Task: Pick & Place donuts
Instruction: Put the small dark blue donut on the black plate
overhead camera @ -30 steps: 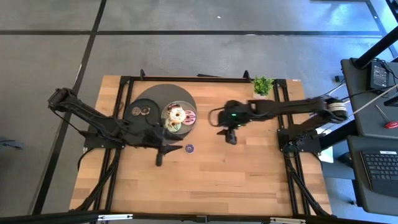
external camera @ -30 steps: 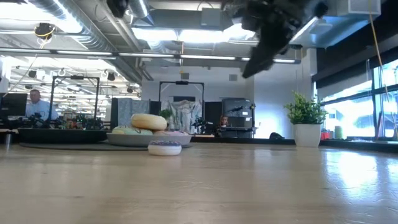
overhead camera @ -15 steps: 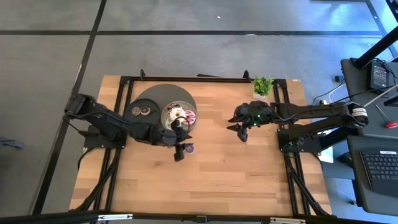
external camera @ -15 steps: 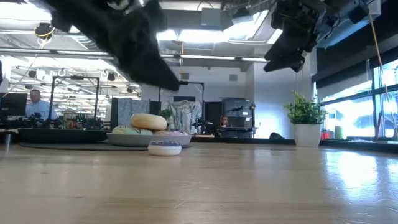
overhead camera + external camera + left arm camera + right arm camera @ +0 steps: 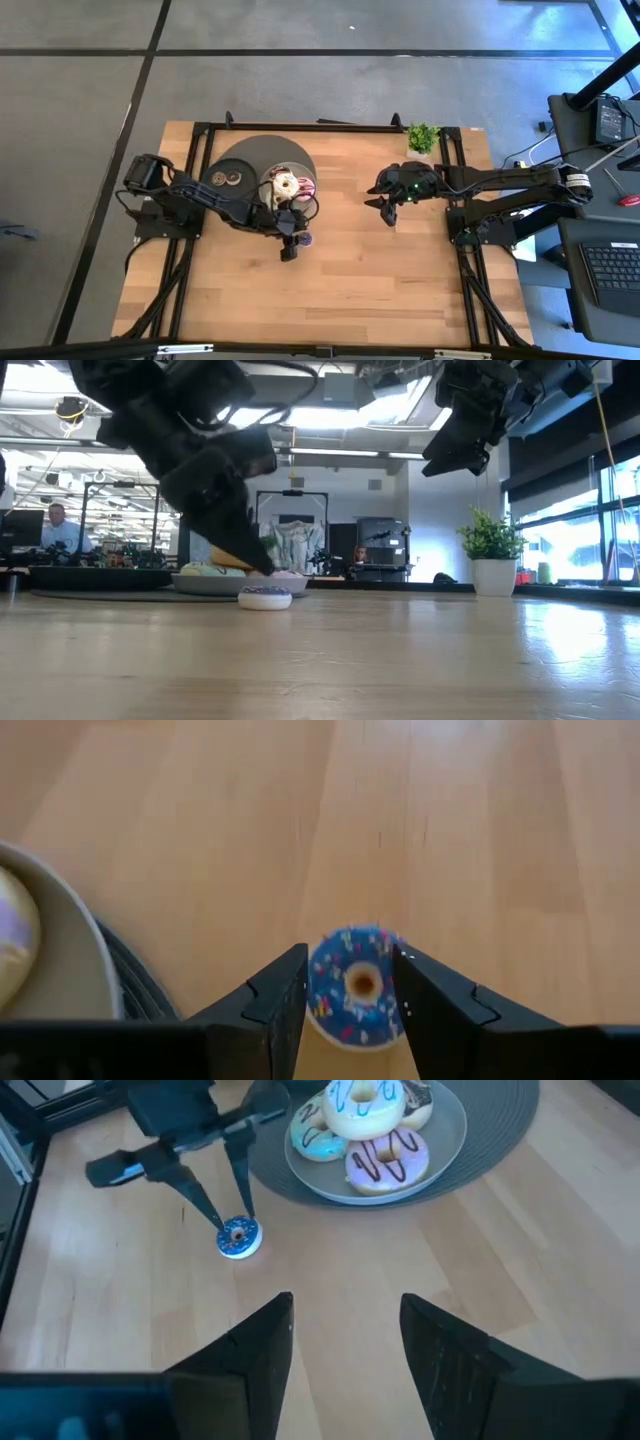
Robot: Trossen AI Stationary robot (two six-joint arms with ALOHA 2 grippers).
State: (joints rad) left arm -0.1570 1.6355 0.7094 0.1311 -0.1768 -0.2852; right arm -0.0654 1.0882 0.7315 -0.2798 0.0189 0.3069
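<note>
A small blue-iced donut with sprinkles (image 5: 355, 987) lies flat on the bare wood, also seen in the high view (image 5: 304, 239) and the low view (image 5: 265, 597). My left gripper (image 5: 350, 954) is open, with one finger on either side of this donut. In the low view its tips (image 5: 260, 563) hang just above the donut and do not touch it. A grey plate (image 5: 271, 196) holds a cream-white donut (image 5: 365, 1102), a pink one (image 5: 387, 1158) and a green one (image 5: 318, 1138). My right gripper (image 5: 345, 1298) is open and empty, in the air right of the plate (image 5: 388, 212).
The plate sits on a large dark round disc (image 5: 250, 158), which also bears two tiny brown donuts (image 5: 226, 179). A small potted plant (image 5: 422, 137) stands at the far right. Bare wood lies along the near half of the table (image 5: 350, 290).
My left gripper has gone toward the table's right edge and come down over the small blue donut, ending with its fingers astride it. My right gripper drew back toward the right edge in the first half second, then kept still. The donuts have not moved.
</note>
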